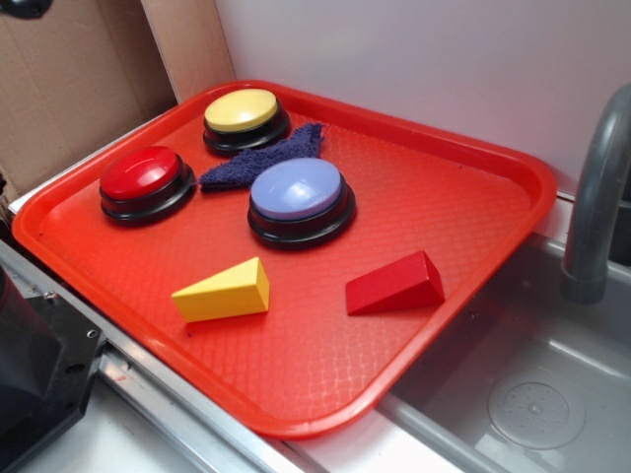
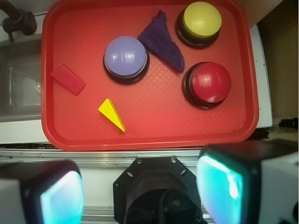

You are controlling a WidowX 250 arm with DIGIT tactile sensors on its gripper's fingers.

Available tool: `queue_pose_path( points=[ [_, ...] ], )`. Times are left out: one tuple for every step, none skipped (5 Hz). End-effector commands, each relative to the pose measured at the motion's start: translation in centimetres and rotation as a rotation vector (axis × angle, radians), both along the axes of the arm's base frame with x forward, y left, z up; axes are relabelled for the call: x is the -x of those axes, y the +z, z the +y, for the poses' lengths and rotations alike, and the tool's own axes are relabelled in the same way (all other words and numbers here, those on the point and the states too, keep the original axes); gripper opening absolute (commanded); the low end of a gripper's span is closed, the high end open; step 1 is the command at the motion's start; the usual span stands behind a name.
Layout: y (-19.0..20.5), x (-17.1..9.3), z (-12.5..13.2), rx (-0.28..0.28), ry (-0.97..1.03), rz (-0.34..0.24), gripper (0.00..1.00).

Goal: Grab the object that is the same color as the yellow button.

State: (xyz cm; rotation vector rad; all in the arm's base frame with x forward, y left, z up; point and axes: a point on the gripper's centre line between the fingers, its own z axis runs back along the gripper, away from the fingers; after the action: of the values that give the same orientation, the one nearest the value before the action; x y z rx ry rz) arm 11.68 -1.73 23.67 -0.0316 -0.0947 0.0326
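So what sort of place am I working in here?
Likely a toy kitchen set-up: a grey sink basin with a faucet sits beside the red tray, with cardboard as a backdrop.

I'm seeing the red tray (image 1: 473, 187) lying flat beside the sink (image 1: 532, 394), carrying three buttons, a purple cloth (image 1: 261, 163), a yellow wedge (image 1: 225, 291) and a red wedge (image 1: 394, 284).

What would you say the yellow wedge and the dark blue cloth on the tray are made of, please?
The yellow wedge looks like painted wood or hard plastic: smooth flat faces, crisp edges, slight sheen. The cloth appears to be soft terry or microfibre, judging by its fuzzy, matte nap.
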Motion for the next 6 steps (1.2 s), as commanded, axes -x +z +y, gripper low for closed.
queue_pose_path(
  points=[
    [0.0,0.0,0.0,0.0,0.0,0.0,1.0],
    [-1.6,-1.2,-0.5,-0.038,-0.109,-0.014,1.0],
    [-3.6,-2.9,-1.2,-0.093,-0.19,-0.01,1.0],
    [-5.7,-4.5,-2.2,-0.127,-0.354,-0.053,1.0],
    [-8.1,-5.1,-3.0,-0.182,-0.429,-0.072,1.0],
    [-10.8,-5.2,-3.5,-0.177,-0.46,-0.062,1.0]
  ],
)
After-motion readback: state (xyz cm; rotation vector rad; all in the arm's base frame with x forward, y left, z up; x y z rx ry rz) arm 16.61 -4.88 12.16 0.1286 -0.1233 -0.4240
